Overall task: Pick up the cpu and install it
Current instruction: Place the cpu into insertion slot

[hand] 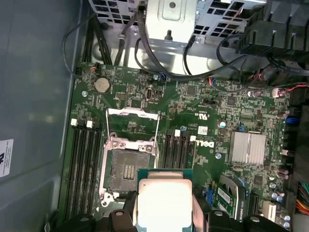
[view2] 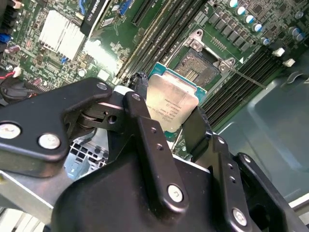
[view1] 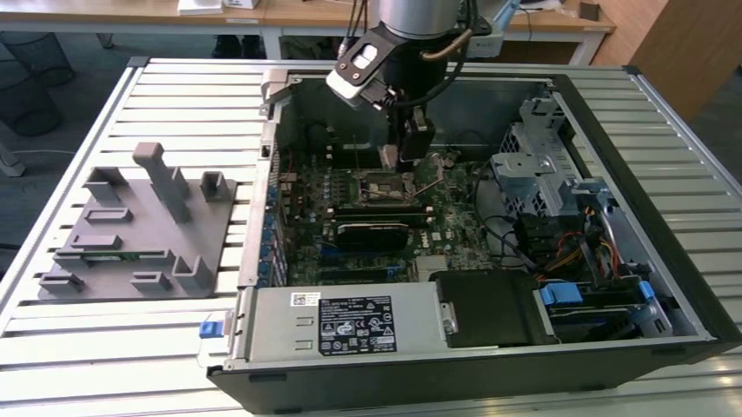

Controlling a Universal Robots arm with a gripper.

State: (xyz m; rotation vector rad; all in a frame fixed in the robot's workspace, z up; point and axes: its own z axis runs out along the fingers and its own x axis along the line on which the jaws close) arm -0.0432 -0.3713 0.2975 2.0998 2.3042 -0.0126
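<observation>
1. A slatted metal table [view1: 93, 104] carries an open computer case [view1: 464, 378] lying on its side. A grey fixture plate [view1: 139, 221] sits on the exterior view's left, well apart from the work.
2. The arm reaches down into the far part of the case, over the motherboard [hand: 203, 101].
3. The gripper [view2: 169, 104] is clamped on the cpu [view2: 171, 94]. Its black fingers [view2: 145, 125] press on two opposite edges, and the silver metal top faces the wrist cameras. This hold probably keeps the pads off the chip's underside.
4. In both wrist views the cpu [hand: 164, 200] hangs level above the board, just beside the CPU socket [hand: 128, 169] and not yet seated in it.
5. The socket's retention frame [hand: 133, 121] is swung back, which leaves the contact area bare, seemingly so that it can take the chip.
</observation>
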